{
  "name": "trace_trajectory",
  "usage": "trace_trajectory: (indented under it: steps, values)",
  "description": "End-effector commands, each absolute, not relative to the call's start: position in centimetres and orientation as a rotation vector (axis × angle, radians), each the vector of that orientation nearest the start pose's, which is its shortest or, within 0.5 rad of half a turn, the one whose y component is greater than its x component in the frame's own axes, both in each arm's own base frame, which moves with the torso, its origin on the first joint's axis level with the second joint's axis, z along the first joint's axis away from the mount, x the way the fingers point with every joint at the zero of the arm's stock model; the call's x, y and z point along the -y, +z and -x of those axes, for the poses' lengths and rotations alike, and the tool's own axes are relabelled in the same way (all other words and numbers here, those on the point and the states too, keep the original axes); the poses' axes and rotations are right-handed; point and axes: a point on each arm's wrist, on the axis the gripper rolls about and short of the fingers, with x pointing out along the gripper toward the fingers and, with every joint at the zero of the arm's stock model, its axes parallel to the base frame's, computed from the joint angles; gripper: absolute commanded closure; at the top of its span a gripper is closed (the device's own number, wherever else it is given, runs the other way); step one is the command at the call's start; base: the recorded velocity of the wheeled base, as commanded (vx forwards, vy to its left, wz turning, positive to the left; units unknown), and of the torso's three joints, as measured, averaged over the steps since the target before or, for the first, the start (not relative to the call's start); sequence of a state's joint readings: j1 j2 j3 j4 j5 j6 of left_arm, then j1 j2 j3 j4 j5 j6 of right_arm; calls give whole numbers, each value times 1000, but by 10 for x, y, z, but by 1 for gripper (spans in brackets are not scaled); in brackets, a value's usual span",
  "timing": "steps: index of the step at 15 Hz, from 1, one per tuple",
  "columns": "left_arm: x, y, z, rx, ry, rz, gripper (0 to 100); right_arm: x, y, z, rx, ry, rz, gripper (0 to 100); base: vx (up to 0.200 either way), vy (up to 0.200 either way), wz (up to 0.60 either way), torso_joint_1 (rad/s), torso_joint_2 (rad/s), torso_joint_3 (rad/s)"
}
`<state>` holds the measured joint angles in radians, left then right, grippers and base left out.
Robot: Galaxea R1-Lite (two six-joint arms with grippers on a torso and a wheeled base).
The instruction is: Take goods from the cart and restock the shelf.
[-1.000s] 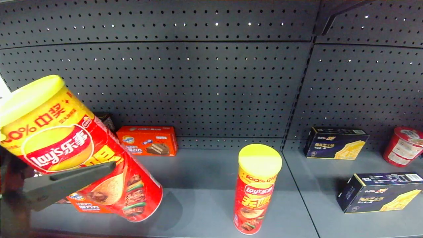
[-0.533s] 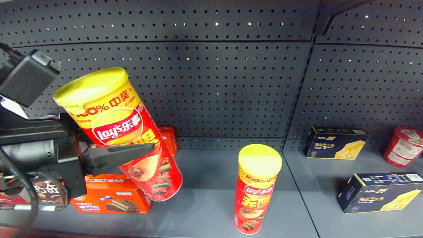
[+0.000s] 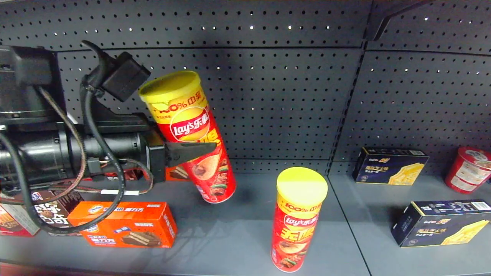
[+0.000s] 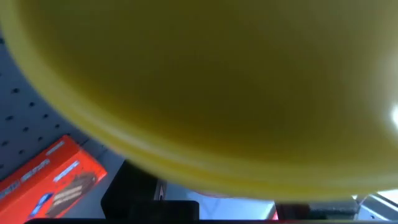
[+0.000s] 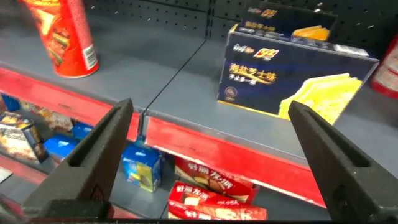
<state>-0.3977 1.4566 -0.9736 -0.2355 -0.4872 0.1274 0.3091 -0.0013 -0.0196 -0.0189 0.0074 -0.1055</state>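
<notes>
Can (image 3: 188,126) tilted in left gripper (image 3: 201,147), clamped mid-body, base just above shelf (image 3: 238,237) toward its back edge. Right gripper (image 5: 210,109) spread wide, empty, off front edge. Risk: released at this lean, can tips and rolls into upright can (image 3: 297,218) at front edge.

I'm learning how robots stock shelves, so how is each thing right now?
held chip can: tilted, lid on, gripped by the left gripper.
standing chip can: upright on the shelf, lid on.
left gripper: shut on the held chip can.
right gripper: open, empty.
front orange box: lying flat.
front blue box: standing on its long side.
</notes>
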Motion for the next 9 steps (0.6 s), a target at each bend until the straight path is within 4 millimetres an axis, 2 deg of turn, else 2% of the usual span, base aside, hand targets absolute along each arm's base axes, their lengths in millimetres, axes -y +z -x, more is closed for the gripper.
trace_trajectory:
  steps: [1, 5, 9]
  values:
    - [114, 248, -244, -241, -899, -105, 100, 7, 83, 23, 56, 315, 96, 0, 0, 0, 0, 0, 0, 0]
    - [117, 242, -250, -265, -904, -108, 100, 7, 83, 23, 56, 314, 96, 0, 0, 0, 0, 0, 0, 0]
    - [127, 232, -267, -284, -922, -133, 100, 7, 83, 23, 56, 312, 99, 0, 0, 0, 0, 0, 0, 0]
